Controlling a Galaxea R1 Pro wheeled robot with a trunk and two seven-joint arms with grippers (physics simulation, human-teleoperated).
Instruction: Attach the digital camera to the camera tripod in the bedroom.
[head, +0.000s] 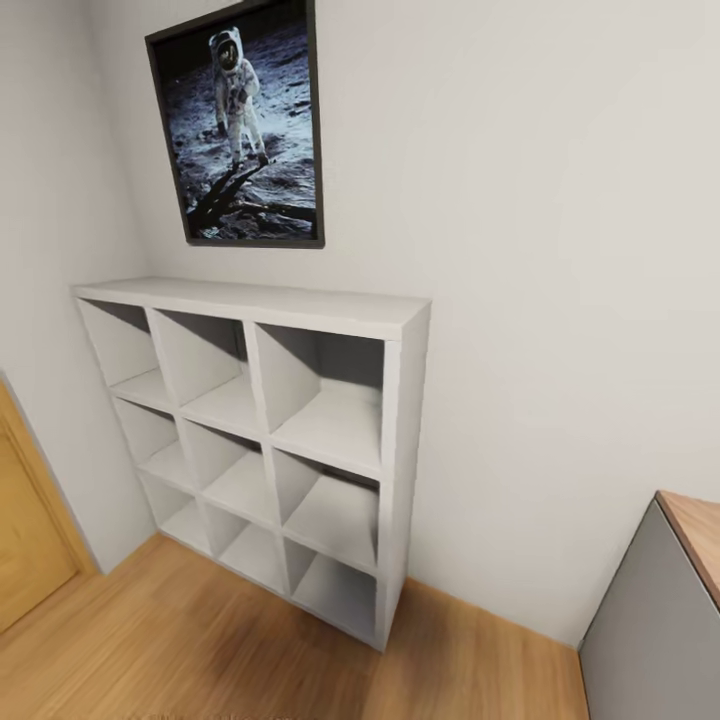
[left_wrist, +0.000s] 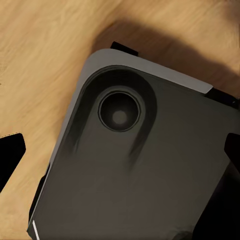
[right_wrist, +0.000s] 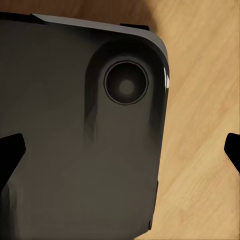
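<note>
- A white cubby shelf (head: 270, 440) is standing against the wall, centre-left in the head view, under an astronaut poster (head: 243, 125).
- A wood-topped desk (head: 690, 560) is showing at lower right.
- Both wrist views are looking down on the robot's dark base (left_wrist: 135, 170) over the wood floor (right_wrist: 205, 150).
- The left gripper's (left_wrist: 120, 150) and right gripper's (right_wrist: 120, 150) fingertips are sitting wide apart at the frame edges, holding nothing.
- The bedroom corner is in sight, not the camera or tripod.

Even, soft brightness is seen across the white cubby shelf (head: 300, 440), its cubbies shaded inside; the floor (head: 200, 650) below it is rendered slightly blurred, without glare.
</note>
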